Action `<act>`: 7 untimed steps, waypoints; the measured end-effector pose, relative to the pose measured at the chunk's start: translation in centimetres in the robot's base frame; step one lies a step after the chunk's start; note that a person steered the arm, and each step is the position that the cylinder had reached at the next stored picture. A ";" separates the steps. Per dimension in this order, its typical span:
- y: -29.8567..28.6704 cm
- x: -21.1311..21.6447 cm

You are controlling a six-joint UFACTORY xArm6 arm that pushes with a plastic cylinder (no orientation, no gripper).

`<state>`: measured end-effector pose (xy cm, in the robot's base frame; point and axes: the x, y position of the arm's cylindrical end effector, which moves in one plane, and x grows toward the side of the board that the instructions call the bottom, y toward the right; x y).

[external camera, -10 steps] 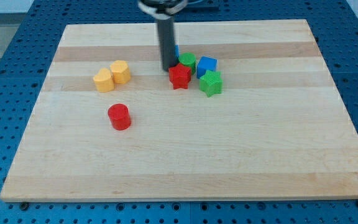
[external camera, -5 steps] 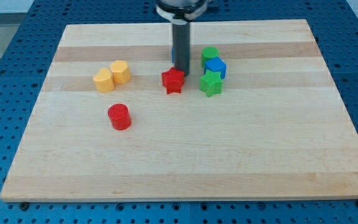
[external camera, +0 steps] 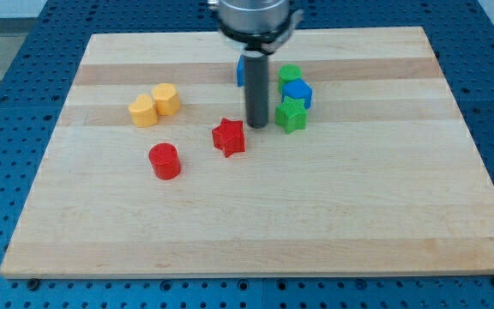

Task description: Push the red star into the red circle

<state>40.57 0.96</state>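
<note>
The red star lies on the wooden board a little left of centre. The red circle, a short red cylinder, stands to the star's lower left, with a gap between them. My tip is down on the board just to the upper right of the red star, close to it, between the star and the green star.
A blue block and a green round block sit above the green star. Another blue block shows partly behind the rod. Two yellow blocks sit side by side at the left.
The red star has slid down and left toward the red circle. My tip has moved down and slightly right after it. The green round and blue blocks were shoved right earlier.
</note>
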 end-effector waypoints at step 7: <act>-8.0 4.0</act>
<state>44.61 -7.06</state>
